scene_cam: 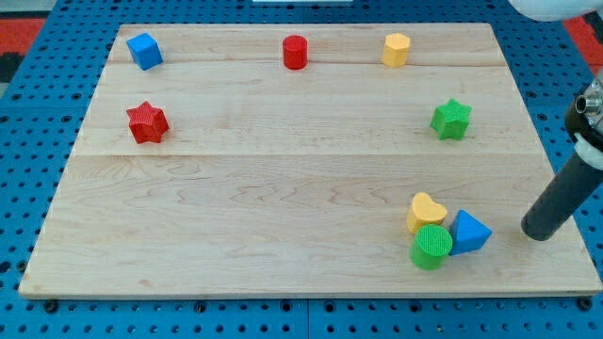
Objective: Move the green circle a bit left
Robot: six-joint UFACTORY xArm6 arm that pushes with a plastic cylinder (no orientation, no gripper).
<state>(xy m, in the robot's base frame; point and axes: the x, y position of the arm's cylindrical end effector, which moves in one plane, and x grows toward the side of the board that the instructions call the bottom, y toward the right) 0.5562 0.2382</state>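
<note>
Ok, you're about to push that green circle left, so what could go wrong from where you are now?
My tip sits to the view's right of the cluster, with the blue triangle between it and the green circle. A straight leftward push would likely shove the triangle first. The yellow heart touches the circle and may get dragged along. The circle also lies near the board's bottom edge.
</note>
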